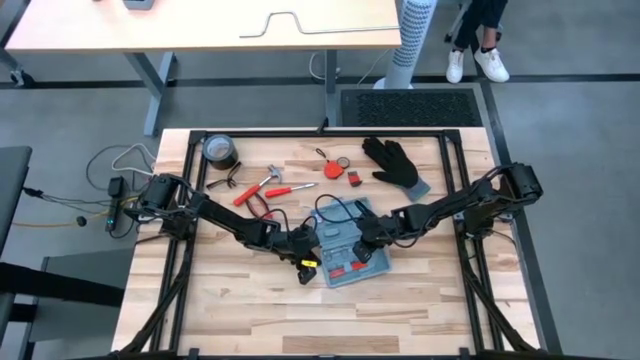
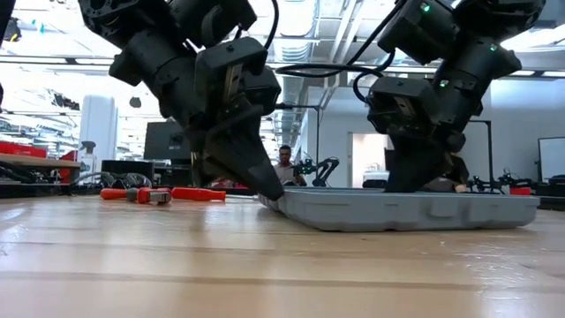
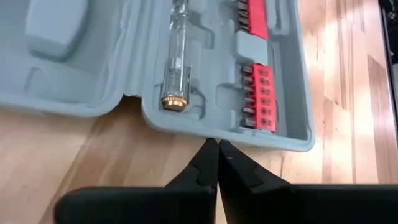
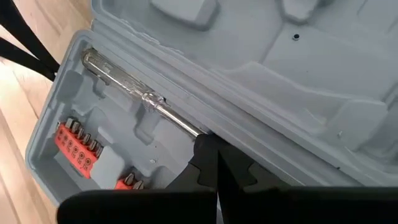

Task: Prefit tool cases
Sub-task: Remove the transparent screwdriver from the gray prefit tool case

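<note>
The blue-grey tool case [image 1: 345, 250] lies open and flat on the table's middle, both halves up. In its tray half sit a clear-handled screwdriver [image 3: 174, 62] and red bit holders [image 3: 258, 93]. My left gripper [image 1: 303, 245] is shut, with its tips at the case's left rim [image 3: 214, 134]. My right gripper [image 1: 368, 236] is shut too and reaches down into the case beside the screwdriver's metal shaft [image 4: 180, 124]. My left gripper has its shut fingertips [image 3: 208, 149] against the outer wall of the tray half [image 3: 217, 135], near the bit holders. It comes slanting down from the table's left. My right gripper sets its shut fingertips [image 4: 208, 146] on the case's inside, at the ridge between the halves [image 4: 224, 127], by the end of the screwdriver's shaft. It comes from above, slanting from the table's right. The case lies flat on the table.
Behind the case lie a hammer [image 1: 268, 180], red-handled pliers [image 1: 258, 200], a dark tape roll [image 1: 220, 152], small red items [image 1: 338, 168] and a black glove [image 1: 392, 162]. A dark cable [image 1: 335, 210] curls at the case's far edge. Bare wood lies toward the near edge.
</note>
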Tool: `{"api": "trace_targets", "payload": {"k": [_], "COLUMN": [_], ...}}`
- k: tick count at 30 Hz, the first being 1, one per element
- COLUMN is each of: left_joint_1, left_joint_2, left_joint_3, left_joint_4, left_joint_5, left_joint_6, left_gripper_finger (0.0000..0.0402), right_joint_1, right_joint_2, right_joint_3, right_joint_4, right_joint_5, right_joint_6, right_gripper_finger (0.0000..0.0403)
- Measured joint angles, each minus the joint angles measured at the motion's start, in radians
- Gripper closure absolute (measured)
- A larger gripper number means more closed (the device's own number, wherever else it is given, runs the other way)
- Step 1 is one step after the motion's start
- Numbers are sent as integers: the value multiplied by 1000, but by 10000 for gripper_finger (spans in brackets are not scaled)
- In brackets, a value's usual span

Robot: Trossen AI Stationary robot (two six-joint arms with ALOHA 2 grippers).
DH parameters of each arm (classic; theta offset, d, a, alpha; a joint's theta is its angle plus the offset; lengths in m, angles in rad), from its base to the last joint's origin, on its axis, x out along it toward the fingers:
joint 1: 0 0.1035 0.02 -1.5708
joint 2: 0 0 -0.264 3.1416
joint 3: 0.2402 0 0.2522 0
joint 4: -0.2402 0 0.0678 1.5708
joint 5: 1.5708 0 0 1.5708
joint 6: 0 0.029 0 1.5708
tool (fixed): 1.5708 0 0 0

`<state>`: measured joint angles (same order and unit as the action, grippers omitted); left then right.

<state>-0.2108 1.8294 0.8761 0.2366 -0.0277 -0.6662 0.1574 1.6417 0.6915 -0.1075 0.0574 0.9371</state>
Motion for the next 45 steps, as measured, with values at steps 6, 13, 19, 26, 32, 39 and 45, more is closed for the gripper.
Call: {"api": "trace_targets", "payload": {"k": [6,13,19,26,32,39,45], "left_joint_1": [0,0,0,-1,-2,-5,-19], "left_joint_2": [-2,-3,-3,-3,-3,-3,-5], "left_joint_3": [6,6,6,6,6,6,6], "left_joint_4": [11,8,0,-7,-21,4,71], "left_joint_5": [-6,-3,2,2,3,41,48], "left_joint_6": [11,10,11,20,33,53,56], "left_gripper_finger": [401,401,401,401,401,401,401], "right_joint_1": [0,-1,2,12,21,42,67], "right_joint_2": [12,20,-65,-181,-189,-82,2], "right_joint_3": [27,27,32,44,45,46,55], "right_joint_4": [-79,-53,-98,-105,-95,-85,-10], "right_joint_5": [0,-16,10,54,55,41,1], "right_joint_6": [-14,-8,-41,-55,-49,-7,32], "right_gripper_finger": [403,403,403,403,403,403,403]}}
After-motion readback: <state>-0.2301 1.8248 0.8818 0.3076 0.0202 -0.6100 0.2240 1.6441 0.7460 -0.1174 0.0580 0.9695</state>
